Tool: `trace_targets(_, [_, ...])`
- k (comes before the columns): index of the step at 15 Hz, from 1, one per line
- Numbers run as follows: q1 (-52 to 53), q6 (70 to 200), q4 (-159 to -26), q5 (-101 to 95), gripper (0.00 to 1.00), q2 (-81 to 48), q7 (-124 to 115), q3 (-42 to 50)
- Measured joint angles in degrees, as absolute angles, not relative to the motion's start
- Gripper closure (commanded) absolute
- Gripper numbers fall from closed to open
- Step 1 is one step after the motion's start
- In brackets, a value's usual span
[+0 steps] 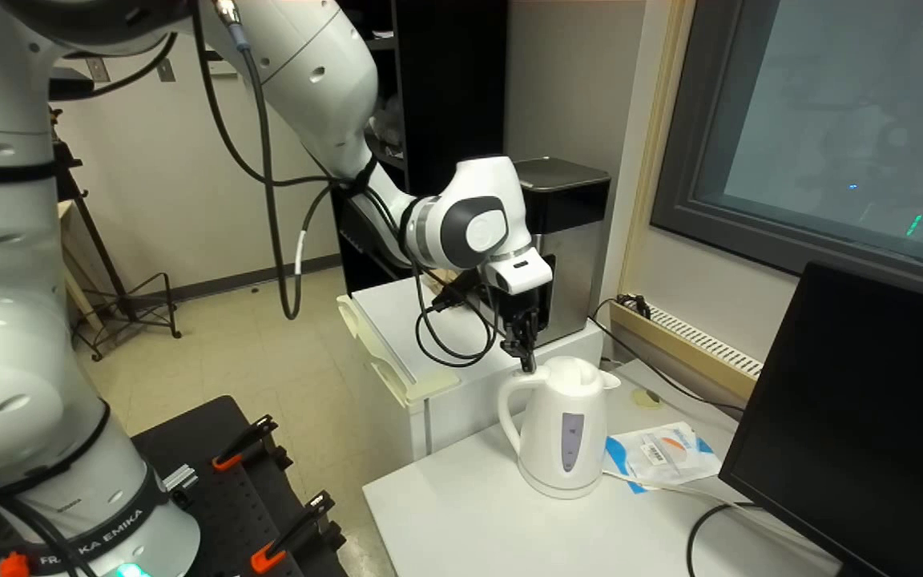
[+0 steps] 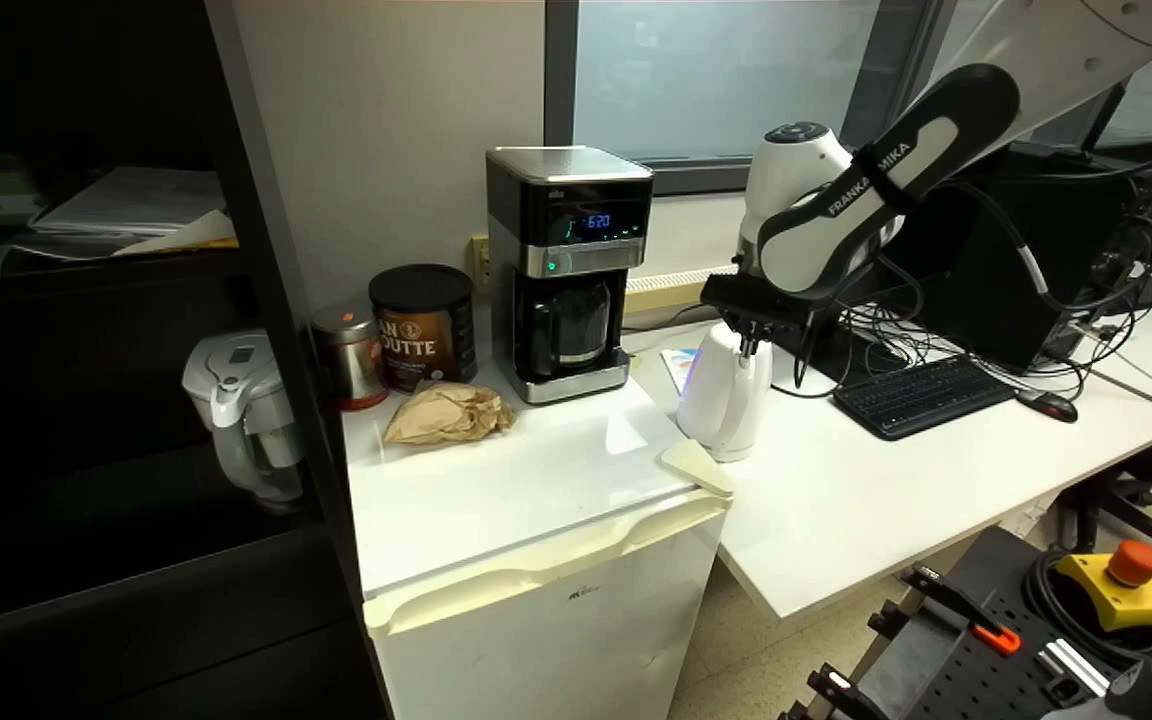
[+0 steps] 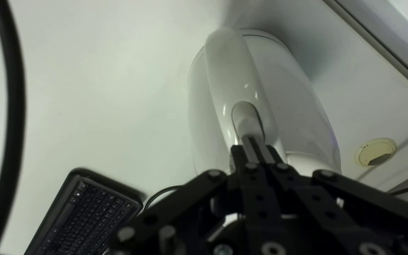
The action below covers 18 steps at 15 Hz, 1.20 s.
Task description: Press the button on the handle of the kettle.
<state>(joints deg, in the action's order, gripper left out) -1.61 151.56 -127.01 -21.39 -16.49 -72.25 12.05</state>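
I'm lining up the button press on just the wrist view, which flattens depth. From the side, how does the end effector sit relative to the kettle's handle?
Observer: In an exterior view, the end effector points down, its lower end level with the top of the handle; whether it touches, I can't tell.

Operator: Does anything tall stand close by, outside my picture?

Observer: Yes, a coffee machine, taller than the kettle, stands on the white mini-fridge beside the desk.
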Motion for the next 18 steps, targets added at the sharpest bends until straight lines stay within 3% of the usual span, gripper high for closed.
trace_targets(9, [-0.3, 156.1, -129.7, -21.7, 0.99, -14.1, -72.3, 13.7])
trace_targets(18, [-1.5, 158.9, -142.8, -31.5, 1.0, 1.5, -76.9, 14.0])
